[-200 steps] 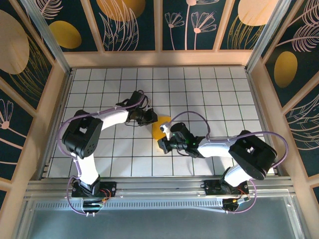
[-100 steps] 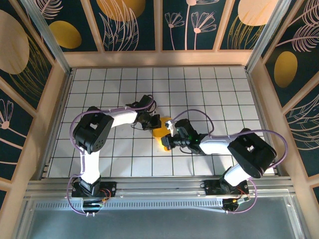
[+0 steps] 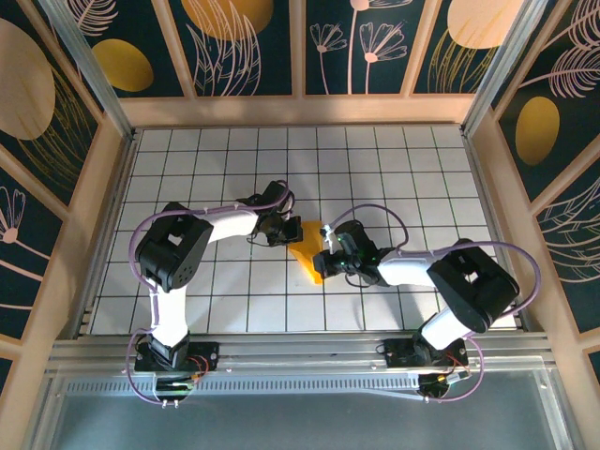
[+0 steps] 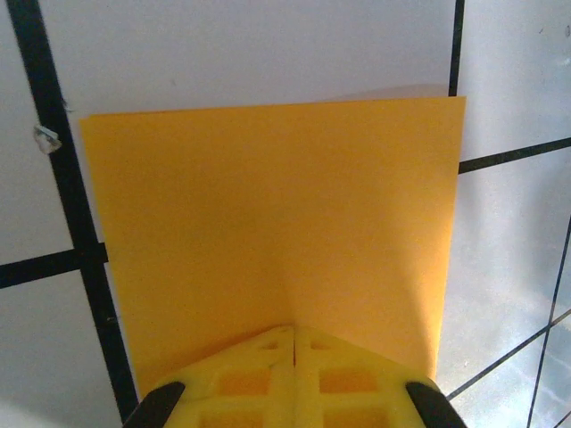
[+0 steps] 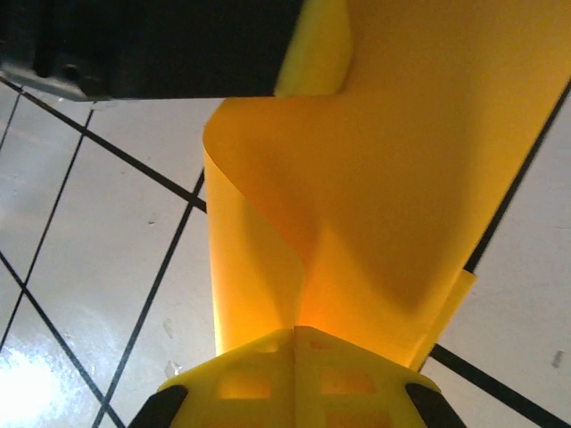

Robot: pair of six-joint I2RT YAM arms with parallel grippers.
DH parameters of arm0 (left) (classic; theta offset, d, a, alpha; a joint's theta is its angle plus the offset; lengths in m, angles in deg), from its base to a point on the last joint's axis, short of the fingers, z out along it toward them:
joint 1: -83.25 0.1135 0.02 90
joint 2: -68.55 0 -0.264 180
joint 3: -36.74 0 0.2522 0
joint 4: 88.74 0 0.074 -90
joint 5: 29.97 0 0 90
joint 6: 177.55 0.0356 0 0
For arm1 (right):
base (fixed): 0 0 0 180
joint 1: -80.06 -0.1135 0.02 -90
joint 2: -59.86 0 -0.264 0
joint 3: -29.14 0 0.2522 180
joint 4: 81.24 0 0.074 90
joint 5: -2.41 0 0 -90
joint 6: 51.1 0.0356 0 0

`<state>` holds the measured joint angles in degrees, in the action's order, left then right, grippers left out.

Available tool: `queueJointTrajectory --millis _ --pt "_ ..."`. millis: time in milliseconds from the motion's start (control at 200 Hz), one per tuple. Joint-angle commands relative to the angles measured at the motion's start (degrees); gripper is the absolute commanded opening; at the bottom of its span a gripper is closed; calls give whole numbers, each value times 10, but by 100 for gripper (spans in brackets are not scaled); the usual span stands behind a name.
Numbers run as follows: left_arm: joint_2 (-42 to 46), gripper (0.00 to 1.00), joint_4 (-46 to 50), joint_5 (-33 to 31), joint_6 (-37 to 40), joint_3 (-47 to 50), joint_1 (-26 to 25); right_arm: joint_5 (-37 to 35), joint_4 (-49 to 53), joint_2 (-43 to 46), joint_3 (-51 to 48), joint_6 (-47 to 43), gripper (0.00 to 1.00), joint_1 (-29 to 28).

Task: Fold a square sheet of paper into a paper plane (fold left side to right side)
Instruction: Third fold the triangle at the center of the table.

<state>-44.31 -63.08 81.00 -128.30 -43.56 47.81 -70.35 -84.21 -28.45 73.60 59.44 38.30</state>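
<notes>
White gridded table (image 3: pixel 187 169) is lying beneath both my arms, with dark floral panels (image 3: pixel 244 47) walling it in. I am clamping the square sheet of paper (image 3: pixel 307 251) in both sets of jaws. My left jaws are pressing together on one edge, and the sheet (image 4: pixel 268 223) is spreading flat and straight ahead of them. My right jaws are pinching the opposite side, where the sheet (image 5: pixel 375 178) is rising just above them in a soft, uncreased loop. Between the two sets of jaws it is folding over on itself.

To do this fold well, I judge I should be carrying the left-hand edge over until it is lying flush on the right-hand edge, corners matching, before anything is pressing the bend flat. A skewed overlap would be throwing off every later fold.

It is looking thin, smooth and matte orange-yellow. It seems springy enough to curl, and likely to slip or crumple under a hard pull.
</notes>
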Motion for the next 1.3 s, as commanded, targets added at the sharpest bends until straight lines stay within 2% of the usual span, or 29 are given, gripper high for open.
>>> queueJointTrajectory --millis 0,395,1291 --pt "-10 3 53 -28 -8 21 -3 -21 25 -6 16 2 0 6" --pt "-11 3 56 -30 -7 19 -3 -42 44 -10 30 -3 0 18" --pt "-12 3 59 -33 -7 17 -4 -36 48 -32 46 -5 0 27"
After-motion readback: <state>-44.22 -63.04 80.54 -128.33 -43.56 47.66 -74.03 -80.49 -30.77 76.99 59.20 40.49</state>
